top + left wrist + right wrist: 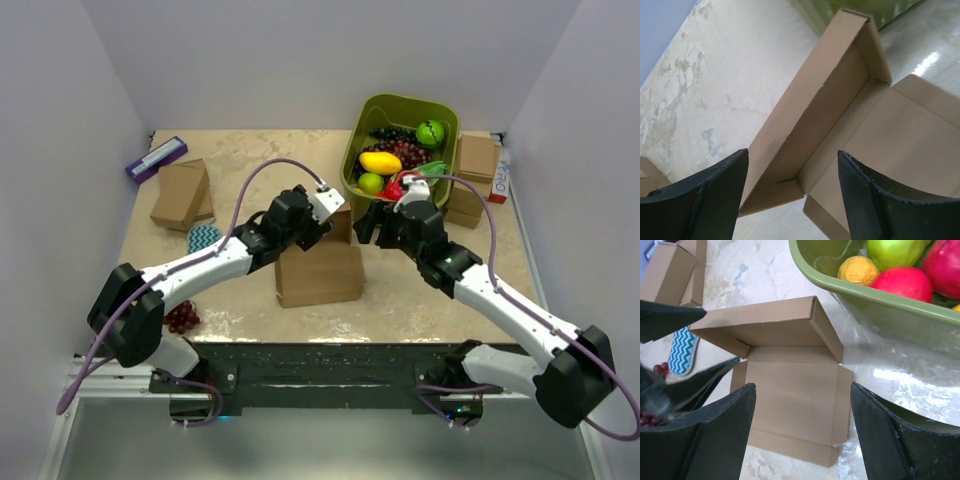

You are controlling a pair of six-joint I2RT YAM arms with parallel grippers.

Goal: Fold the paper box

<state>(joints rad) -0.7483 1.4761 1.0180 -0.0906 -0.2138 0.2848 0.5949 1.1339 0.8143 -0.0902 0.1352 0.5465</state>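
Observation:
The paper box is plain brown cardboard lying on the table centre, its base flat and its far panel raised upright with the end tabs bent in. It also shows in the left wrist view and the right wrist view. My left gripper is open and empty, hovering over the box's far left corner. My right gripper is open and empty, above the box's far right side. The left gripper's fingers show at the left of the right wrist view.
A green bin of toy fruit stands just behind the box. Small brown boxes sit at the back left and back right. A purple item, a blue zigzag cloth and grapes lie on the left.

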